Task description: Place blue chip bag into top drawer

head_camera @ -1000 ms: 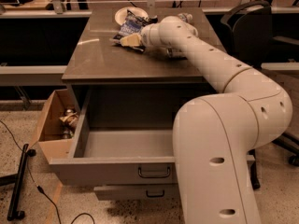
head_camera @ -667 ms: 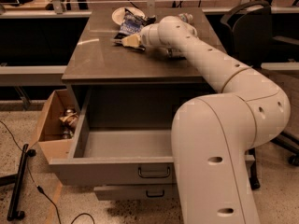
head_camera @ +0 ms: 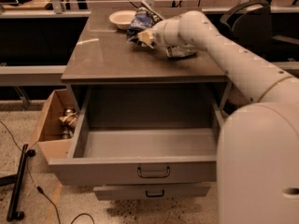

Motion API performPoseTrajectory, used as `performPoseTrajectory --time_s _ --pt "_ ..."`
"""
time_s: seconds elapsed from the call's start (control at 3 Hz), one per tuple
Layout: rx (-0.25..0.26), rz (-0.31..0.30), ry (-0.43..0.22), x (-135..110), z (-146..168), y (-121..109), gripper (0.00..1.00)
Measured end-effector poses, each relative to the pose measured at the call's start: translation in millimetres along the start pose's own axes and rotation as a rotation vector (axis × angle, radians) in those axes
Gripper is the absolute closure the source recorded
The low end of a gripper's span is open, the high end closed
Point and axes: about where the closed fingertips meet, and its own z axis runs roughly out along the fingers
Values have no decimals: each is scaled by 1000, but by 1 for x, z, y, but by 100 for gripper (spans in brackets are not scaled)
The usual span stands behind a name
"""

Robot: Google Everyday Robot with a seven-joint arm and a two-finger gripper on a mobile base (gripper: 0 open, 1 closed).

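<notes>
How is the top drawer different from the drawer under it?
The top drawer looks bigger than the lower drawer, but only because it is nearer the camera. The top drawer is pulled out so you can see inside; the lower drawer's inside is hidden beneath it. Both are grey with a dark handle in the middle of the front. The hand is up at the back of the table, at the blue chip bag.

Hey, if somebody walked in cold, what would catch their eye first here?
The big white arm reaches in from the right, its pincer at the chip bag near the back of the tabletop. Below, the top drawer stands pulled wide open toward the camera.
</notes>
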Motion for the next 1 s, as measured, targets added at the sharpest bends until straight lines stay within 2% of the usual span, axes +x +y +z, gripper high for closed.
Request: performPoseTrajectory --time_s 0.33,1.0 --pt "-95 -30 -16 0 -58 35 100" --pt "-275 -24 43 9 -161 119 100"
